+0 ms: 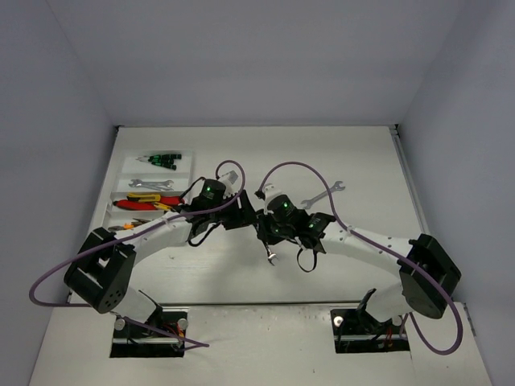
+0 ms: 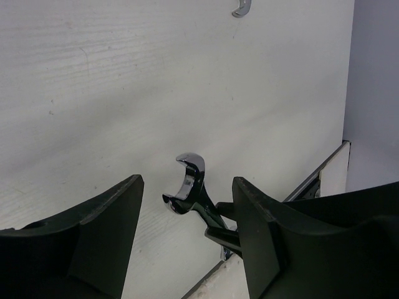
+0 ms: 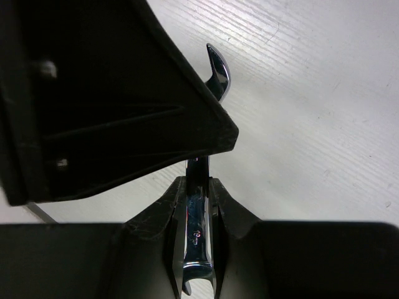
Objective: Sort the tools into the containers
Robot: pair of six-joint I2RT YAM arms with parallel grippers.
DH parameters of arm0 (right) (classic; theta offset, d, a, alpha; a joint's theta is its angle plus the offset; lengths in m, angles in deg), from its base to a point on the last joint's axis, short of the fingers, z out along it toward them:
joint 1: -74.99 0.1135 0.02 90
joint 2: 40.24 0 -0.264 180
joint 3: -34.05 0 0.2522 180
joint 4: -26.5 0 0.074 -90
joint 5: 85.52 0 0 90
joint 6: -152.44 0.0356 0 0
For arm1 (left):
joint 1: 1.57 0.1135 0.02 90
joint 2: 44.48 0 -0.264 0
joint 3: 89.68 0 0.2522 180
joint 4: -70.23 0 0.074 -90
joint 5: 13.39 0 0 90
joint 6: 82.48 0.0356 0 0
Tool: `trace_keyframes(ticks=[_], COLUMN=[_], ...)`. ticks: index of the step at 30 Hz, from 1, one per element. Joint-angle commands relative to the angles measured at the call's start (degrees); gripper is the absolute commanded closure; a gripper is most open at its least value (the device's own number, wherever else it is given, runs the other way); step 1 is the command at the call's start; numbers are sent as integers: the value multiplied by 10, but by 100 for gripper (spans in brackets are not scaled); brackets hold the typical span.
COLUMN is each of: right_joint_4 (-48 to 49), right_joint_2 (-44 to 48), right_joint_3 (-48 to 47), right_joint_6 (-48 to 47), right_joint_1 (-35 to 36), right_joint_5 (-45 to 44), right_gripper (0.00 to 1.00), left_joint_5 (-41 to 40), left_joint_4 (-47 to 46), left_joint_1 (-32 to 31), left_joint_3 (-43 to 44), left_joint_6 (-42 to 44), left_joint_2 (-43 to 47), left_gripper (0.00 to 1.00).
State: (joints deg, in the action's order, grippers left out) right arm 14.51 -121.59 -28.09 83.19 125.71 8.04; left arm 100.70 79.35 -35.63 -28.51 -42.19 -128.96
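My right gripper (image 3: 198, 180) (image 1: 262, 227) is shut on the shank of a silver open-end wrench (image 3: 201, 215), held off the table. The wrench's far head (image 2: 190, 184) sticks up between the fingers of my left gripper (image 2: 188, 180) (image 1: 241, 207), which stands open around it without touching. One left finger (image 3: 124, 93) fills the upper left of the right wrist view. At the left of the table lies the white tray (image 1: 121, 173), with black-green screwdrivers (image 1: 161, 159), a wrench (image 1: 153, 184), red and yellow cutters (image 1: 149, 201) and orange pliers (image 1: 129, 227) in its compartments.
A second silver wrench (image 1: 323, 195) lies loose on the white table right of the two grippers; a wrench end (image 2: 242, 7) shows at the top of the left wrist view. Purple cables loop over both arms. Grey walls enclose the table.
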Motion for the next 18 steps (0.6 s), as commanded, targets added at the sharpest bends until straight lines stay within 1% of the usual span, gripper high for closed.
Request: trace_keyframes(ticks=[1, 4, 7, 13, 15, 18], right_joint_4=[47, 50, 52, 59, 60, 60], right_joint_2=[36, 38, 39, 40, 41, 44], right_joint_3=[-20, -17, -15, -11, -10, -8], right_joint_6=[-3, -2, -2, -2, -1, 4], right_joint_1=[5, 5, 5, 5, 5, 5], right_joint_5=[8, 7, 8, 6, 4, -2], right_gripper=[100, 100, 100, 100, 100, 99], left_joint_5=[17, 18, 18, 21, 24, 24], left_joint_4=[-62, -70, -74, -82, -86, -93], left_joint_1=[-7, -10, -11, -11, -11, -11], left_joint_3=[36, 36, 37, 34, 33, 33], left_joint_6=[-12, -17, -19, -22, -24, -25], left_joint_2=[-2, -6, -7, -5, -5, -2], left_gripper=[52, 57, 67, 95, 100, 100])
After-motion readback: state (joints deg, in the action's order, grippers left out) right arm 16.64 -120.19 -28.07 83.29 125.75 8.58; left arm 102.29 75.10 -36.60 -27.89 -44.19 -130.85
